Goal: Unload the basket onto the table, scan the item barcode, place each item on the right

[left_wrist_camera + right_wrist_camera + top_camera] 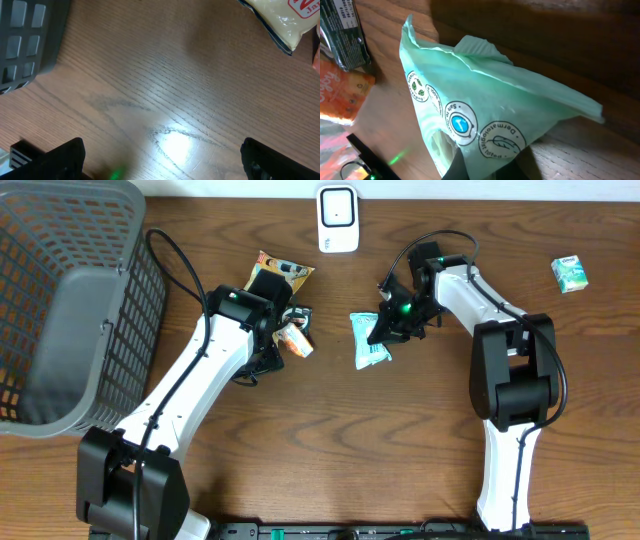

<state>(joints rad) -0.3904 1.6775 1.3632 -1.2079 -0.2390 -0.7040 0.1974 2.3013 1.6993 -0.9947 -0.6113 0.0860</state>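
One mint-green pouch [485,100], clamped in the right fingers [462,172].
Crinkled plastic, round printed seals on its face; left fingers [60,160] spread wide.

green packet [485,100], round seal [501,140] reading "Dermatologically tested", other seals' print too small to read

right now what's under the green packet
Only the wooden table shows around the green packet, which the right gripper pinches. The spot directly beneath it is covered.
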